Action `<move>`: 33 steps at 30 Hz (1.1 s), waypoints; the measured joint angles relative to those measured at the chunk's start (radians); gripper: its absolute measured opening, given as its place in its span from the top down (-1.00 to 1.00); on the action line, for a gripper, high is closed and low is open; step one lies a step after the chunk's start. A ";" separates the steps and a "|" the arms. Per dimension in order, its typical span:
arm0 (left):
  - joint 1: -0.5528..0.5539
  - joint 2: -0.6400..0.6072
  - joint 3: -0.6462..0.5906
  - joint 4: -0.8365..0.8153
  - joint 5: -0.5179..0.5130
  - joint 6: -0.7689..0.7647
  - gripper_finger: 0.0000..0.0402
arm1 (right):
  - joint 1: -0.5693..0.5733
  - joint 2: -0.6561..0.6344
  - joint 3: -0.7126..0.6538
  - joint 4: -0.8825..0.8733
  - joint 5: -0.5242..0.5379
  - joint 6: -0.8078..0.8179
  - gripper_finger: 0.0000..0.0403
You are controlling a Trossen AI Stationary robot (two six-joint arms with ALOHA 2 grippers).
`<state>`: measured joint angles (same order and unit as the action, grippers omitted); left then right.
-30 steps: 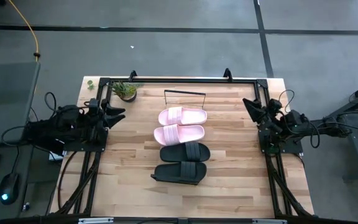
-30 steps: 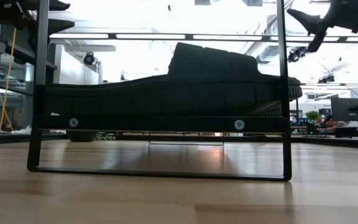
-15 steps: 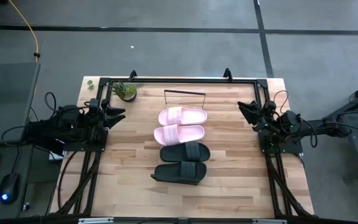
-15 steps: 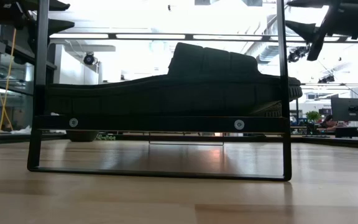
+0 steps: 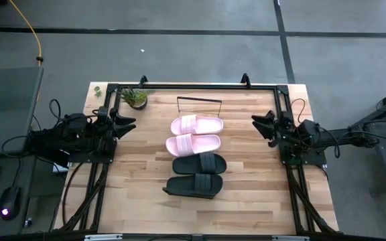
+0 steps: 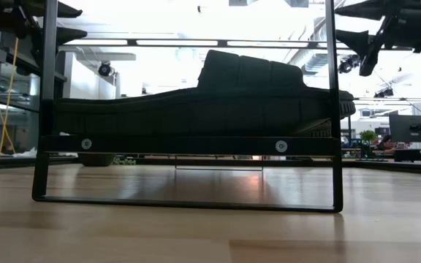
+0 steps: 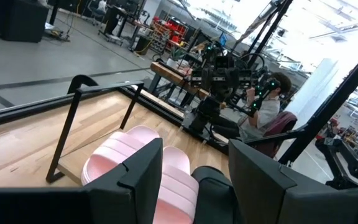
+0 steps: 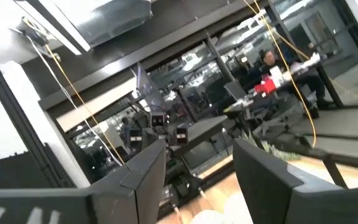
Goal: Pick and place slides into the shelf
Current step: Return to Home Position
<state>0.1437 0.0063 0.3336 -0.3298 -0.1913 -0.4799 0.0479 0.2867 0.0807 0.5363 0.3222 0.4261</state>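
Observation:
Four slides lie side by side in a row at the table's middle: two pale pink ones [image 5: 197, 125] [image 5: 193, 144] farther off, two black ones [image 5: 200, 164] [image 5: 193, 186] nearer. The nearest black slide [image 6: 218, 102] fills the low view. The shelf's thin black wire frame [image 5: 200, 102] stands just beyond the pink slides; it also shows in the left wrist view [image 7: 73, 124]. My left gripper [image 5: 129, 116] is open and empty, above the table's left side. My right gripper [image 5: 258, 123] is open and empty, above the right side, pointing toward the slides.
A small potted plant [image 5: 136, 98] stands at the far left corner. A black rail frame [image 5: 193, 86] runs around the table's edges, and its far part [image 6: 188, 144] crosses the low view. A seated person [image 7: 271, 109] shows beyond the table's right side.
My right gripper has moved toward the table's left and near edges, closer to the slides, and has turned a little. It stays open. The slides and my left gripper have kept still.

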 joint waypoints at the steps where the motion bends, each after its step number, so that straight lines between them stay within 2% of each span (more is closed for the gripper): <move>1: 0.000 0.000 0.000 0.000 0.000 0.000 0.16 | 0.000 0.000 0.000 -0.013 0.002 0.013 0.11; 5: 0.000 0.000 0.000 0.004 0.027 -0.022 0.16 | 0.000 0.000 0.000 -0.024 -0.008 0.099 0.11; 10: 0.000 0.000 0.000 0.010 0.103 0.105 0.16 | 0.002 0.000 0.000 -0.020 -0.211 -0.063 0.11; 12: 0.000 0.000 0.000 0.035 0.102 0.152 0.16 | -0.003 0.000 -0.001 -0.020 -0.209 -0.065 0.11; 15: 0.000 0.000 0.000 0.072 0.068 0.189 0.16 | -0.009 -0.001 -0.063 0.090 -0.222 -0.045 0.11; 20: 0.000 0.000 -0.010 0.097 0.022 0.185 0.16 | -0.010 0.001 -0.071 0.071 -0.226 -0.016 0.11; 23: 0.000 0.000 -0.055 0.177 0.046 0.184 0.16 | -0.008 0.000 -0.071 0.103 -0.233 -0.037 0.11; 27: 0.000 0.000 -0.174 0.380 0.078 0.163 0.16 | -0.008 0.000 -0.071 0.133 -0.253 -0.061 0.11; 33: 0.000 0.001 -0.282 0.583 0.103 0.161 0.16 | -0.008 0.000 -0.071 0.129 -0.264 -0.028 0.11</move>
<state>0.1440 0.0071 0.0512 0.2533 -0.0882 -0.3191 0.0399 0.2863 0.0097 0.6649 0.0585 0.3982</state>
